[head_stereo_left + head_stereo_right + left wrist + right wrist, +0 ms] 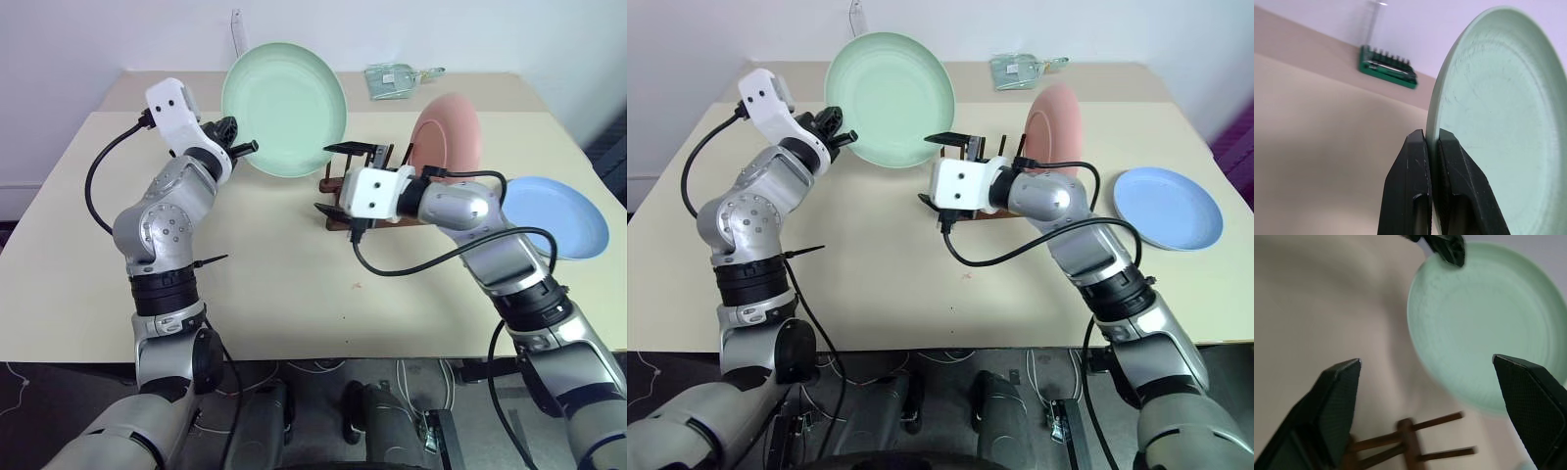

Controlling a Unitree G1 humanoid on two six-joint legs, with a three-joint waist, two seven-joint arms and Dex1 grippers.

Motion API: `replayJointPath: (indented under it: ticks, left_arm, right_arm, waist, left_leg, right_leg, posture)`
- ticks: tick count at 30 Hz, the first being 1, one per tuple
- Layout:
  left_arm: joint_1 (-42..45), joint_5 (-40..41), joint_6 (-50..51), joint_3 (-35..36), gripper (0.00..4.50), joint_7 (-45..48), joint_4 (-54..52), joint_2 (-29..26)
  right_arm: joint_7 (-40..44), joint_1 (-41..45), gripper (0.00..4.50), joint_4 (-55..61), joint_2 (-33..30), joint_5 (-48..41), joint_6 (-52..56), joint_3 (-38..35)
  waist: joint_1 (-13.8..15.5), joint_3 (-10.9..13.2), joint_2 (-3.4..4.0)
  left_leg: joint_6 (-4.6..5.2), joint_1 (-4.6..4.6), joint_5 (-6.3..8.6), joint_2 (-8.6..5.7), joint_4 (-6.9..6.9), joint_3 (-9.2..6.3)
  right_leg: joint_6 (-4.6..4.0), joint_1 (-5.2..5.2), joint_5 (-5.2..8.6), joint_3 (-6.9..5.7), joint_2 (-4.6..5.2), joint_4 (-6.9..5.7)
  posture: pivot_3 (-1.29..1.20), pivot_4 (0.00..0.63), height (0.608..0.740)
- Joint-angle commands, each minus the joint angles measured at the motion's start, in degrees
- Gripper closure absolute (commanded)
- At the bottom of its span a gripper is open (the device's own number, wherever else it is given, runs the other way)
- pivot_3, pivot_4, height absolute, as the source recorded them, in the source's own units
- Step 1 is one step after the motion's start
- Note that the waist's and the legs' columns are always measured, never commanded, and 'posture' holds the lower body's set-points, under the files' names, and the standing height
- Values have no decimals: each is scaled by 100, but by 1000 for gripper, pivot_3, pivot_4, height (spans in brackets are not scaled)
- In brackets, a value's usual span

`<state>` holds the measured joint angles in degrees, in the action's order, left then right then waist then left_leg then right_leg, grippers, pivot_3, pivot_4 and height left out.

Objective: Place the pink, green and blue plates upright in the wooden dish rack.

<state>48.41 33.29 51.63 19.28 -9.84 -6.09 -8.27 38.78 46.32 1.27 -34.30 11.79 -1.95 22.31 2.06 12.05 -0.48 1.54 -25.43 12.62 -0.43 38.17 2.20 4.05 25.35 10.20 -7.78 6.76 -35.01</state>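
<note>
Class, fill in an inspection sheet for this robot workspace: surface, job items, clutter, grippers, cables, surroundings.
Surface: beige table, mostly bare.
Job items: green plate held up on edge; pink plate upright in the wooden dish rack; blue plate flat on the table.
Clutter: green bit holder at the far edge.
Grippers: left gripper shut on the green plate's rim; right gripper open, empty, by the rack.
Cables: black cables along both arms.
Surroundings: white wall behind.

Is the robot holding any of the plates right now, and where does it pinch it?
Yes. The left gripper pinches the green plate by its rim, holding it up on edge. The right gripper is open and holds nothing.
</note>
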Motion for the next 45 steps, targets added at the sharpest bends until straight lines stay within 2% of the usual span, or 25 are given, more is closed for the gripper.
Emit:
replayJointPath:
  ticks: [1,6,8,10,16,17,20,23,24,26,27,29,32,33,34,35,37,39,40,45]
  left_arm:
    - [237,292,449,-21,4500,-212,-656,112]
    - [316,562,765,80,4500,-336,-894,290]
    - [344,642,833,146,4500,-383,-908,333]
    - [370,701,873,206,4500,-431,-912,359]
    - [389,778,939,232,4500,-405,-890,340]
    - [400,852,887,308,4500,-417,-857,411]
    - [483,1117,518,576,3545,-362,-862,599]
    - [613,1222,-205,842,2029,-306,-914,692]
    - [615,967,-598,890,1390,-286,-860,532]
    - [531,452,-1142,794,540,-201,-750,146]
    - [469,229,-1320,694,540,-150,-700,-37]
    - [111,-513,-1406,273,540,9,-403,-775]
    - [-390,-1489,-1702,-480,540,314,-177,-1621]
    - [-552,-1684,-1796,-731,540,529,-172,-1827]
    - [-937,-1894,-1988,-1142,540,965,-165,-2045]
    - [-1197,-2013,-2116,-1397,540,1270,-156,-2160]
    - [-1875,-2165,-2492,-1973,540,2009,-226,-2317]
    - [-2439,-2008,-2728,-2275,540,2612,-440,-2262]
    - [-2634,-1889,-2731,-2382,540,2887,-587,-2245]
    - [-2992,-1379,-2634,-2587,540,3947,-1242,-2217]
  right_arm:
    - [-574,422,18,-516,111,769,-762,29]
    - [-807,593,18,-1063,195,1165,-1302,52]
    - [-908,616,526,-1179,198,1354,-1425,57]
    - [-923,610,1302,-1234,202,1459,-1498,48]
    - [-1127,578,4366,-1209,186,1753,-1577,-68]
    - [-1146,571,4447,-1218,177,1790,-1592,-86]
    - [-1203,550,4500,-1229,157,1875,-1605,-124]
    - [-1235,532,4500,-1220,136,1899,-1600,-163]
    - [-1250,521,4500,-1206,118,1837,-1596,-237]
    - [-1217,482,4500,-1157,96,1620,-1604,-399]
    - [-1179,458,4500,-1129,94,1502,-1613,-477]
    - [-549,297,4500,-800,123,307,-1362,-922]
    - [78,152,4500,-276,176,-901,-777,-1388]
    - [190,142,4500,-118,194,-1190,-507,-1521]
    - [200,169,4500,154,301,-1893,245,-1861]
    - [187,191,4500,346,372,-2379,799,-2098]
    - [-119,246,4500,885,567,-3899,2378,-2737]
    - [-590,328,4500,1234,692,-5439,3690,-3358]
    - [-798,365,4500,1243,694,-5892,4161,-3585]
    - [-1588,389,4500,1001,561,-6708,5528,-3968]
  waist:
    - [2,0,-1]
    - [14,1,-2]
    - [7,1,-2]
    - [4,1,-2]
    - [4,1,-2]
    - [8,1,-2]
    - [19,1,-5]
    - [8,2,-6]
    - [8,2,-6]
    - [-18,2,-5]
    - [-29,2,-5]
    - [-51,2,-4]
    - [-74,2,-3]
    - [-69,2,-3]
    - [-53,2,-3]
    - [-42,2,-2]
    - [-6,0,0]
    - [-2,1,1]
    - [-1,2,2]
    - [8,2,8]
  left_leg:
    - [0,0,-1,0,0,0]
    - [-1,-1,-2,-2,2,-2]
    - [-1,-1,-2,-2,2,-2]
    - [-1,0,-2,-1,2,-2]
    - [-2,0,-3,-1,2,-2]
    - [-3,-1,-3,-1,2,-3]
    - [-3,0,-3,-2,3,-4]
    - [-3,0,-3,-2,4,-5]
    - [-3,-1,-3,-1,4,-5]
    - [-3,1,-3,-1,1,-2]
    - [-3,3,-3,0,-2,2]
    - [-3,6,-4,3,-5,11]
    - [-3,9,-4,4,-8,31]
    - [-2,7,-4,4,-7,31]
    - [-2,7,-4,4,-5,32]
    - [-2,5,-3,5,-2,30]
    - [-1,8,-1,6,-4,17]
    - [-1,7,2,8,-6,16]
    - [-3,4,5,9,-8,17]
    - [-20,-12,14,31,-11,26]
  right_leg:
    - [0,0,0,0,0,0]
    - [0,-3,0,0,0,1]
    - [0,-3,0,0,-1,1]
    - [0,-3,0,0,-3,0]
    - [-1,-3,0,1,-4,0]
    - [0,-2,0,1,-5,0]
    - [0,-5,0,3,-5,1]
    - [-1,-5,0,3,-4,1]
    - [-1,-4,0,2,-5,1]
    - [-2,-3,0,3,-6,1]
    - [-6,-3,-2,3,-7,0]
    - [-22,-3,-11,4,-11,0]
    - [-23,-4,-12,8,-13,-3]
    - [-22,-4,-12,8,-12,-3]
    - [-22,-4,-12,8,-12,-3]
    - [-22,-3,-13,8,-11,-2]
    - [-25,-1,-12,14,-6,-3]
    - [-32,3,-15,19,-1,0]
    - [-37,10,-14,23,3,0]
    - [-73,31,-16,30,5,9]
  posture:
    - [0,150,730]
    - [0,150,730]
    - [0,150,730]
    - [0,150,730]
    - [0,150,730]
    - [0,150,730]
    - [0,150,730]
    - [0,150,730]
    - [0,150,730]
    - [0,150,730]
    - [0,150,730]
    - [0,150,730]
    - [0,150,730]
    - [0,150,730]
    - [0,150,730]
    - [0,150,730]
    - [0,150,730]
    - [0,150,730]
    - [0,150,730]
    - [0,150,730]
